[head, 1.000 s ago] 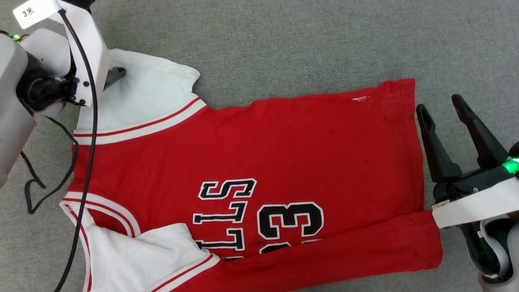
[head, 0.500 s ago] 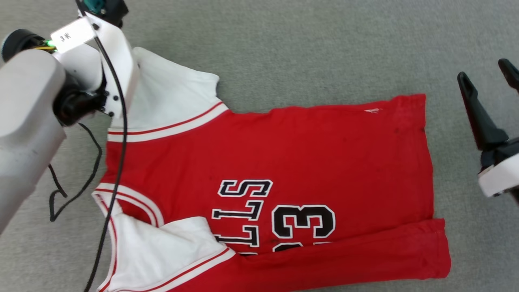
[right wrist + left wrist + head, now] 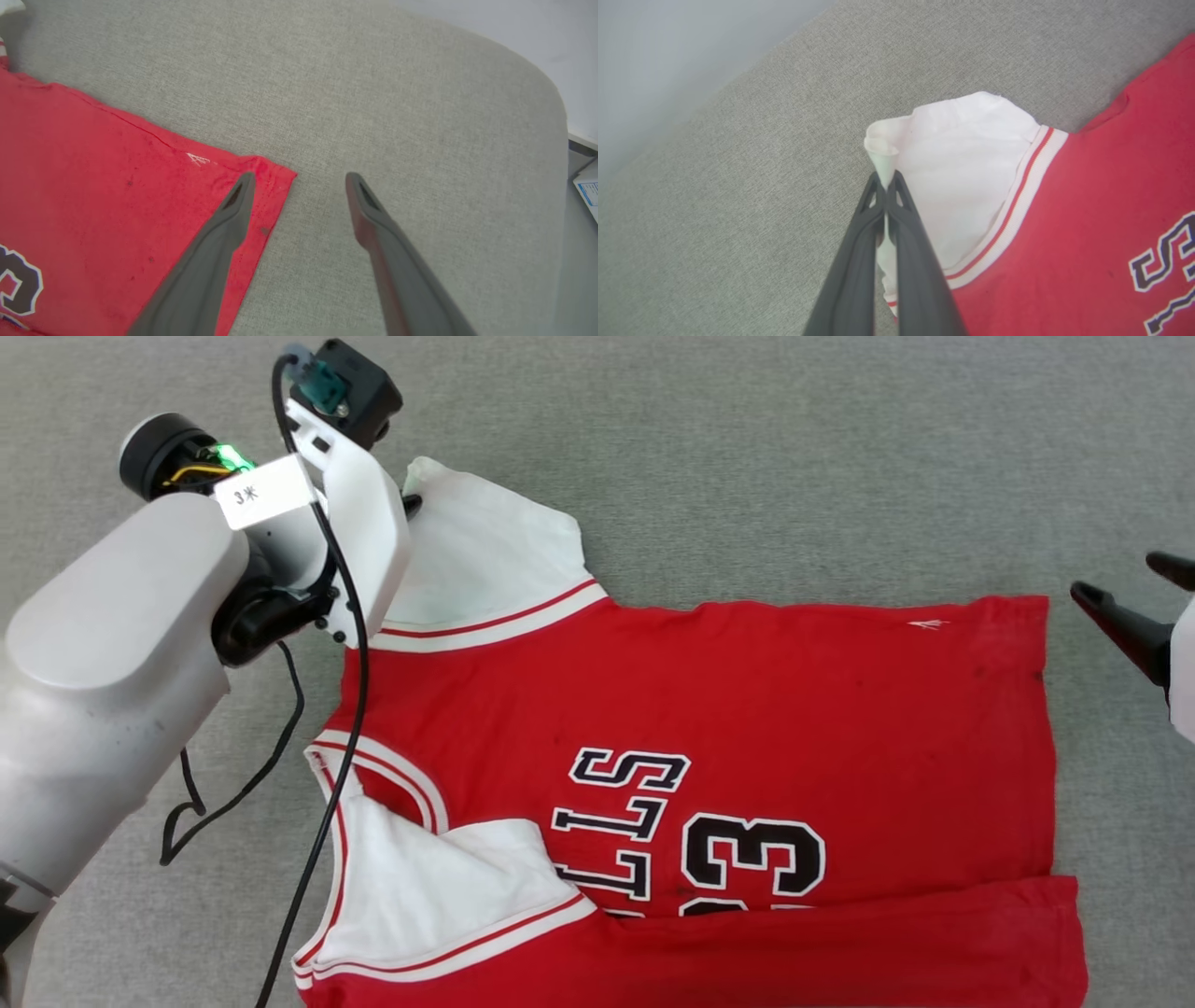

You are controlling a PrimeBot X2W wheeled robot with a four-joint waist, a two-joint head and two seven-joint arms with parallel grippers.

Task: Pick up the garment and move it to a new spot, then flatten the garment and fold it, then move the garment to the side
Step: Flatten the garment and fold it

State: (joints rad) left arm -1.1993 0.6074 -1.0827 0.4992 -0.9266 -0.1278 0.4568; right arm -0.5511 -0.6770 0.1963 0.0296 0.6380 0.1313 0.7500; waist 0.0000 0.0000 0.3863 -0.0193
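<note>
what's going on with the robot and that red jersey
A two-armed robot is working on a red basketball jersey with white sleeve panels, lying mostly flat on a grey fabric surface. Its left gripper is shut on the far white sleeve's corner. The right gripper is open, poised by the jersey's hem corner, holding nothing.

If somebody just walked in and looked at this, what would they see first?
The big red jersey with black letters and a 23, spread over the grey cloth surface, jumps out first. Next is the left gripper, shut tight on the white sleeve corner at the jersey's upper left in the head view. The right gripper hovers open by the hem corner on the other side.
</note>
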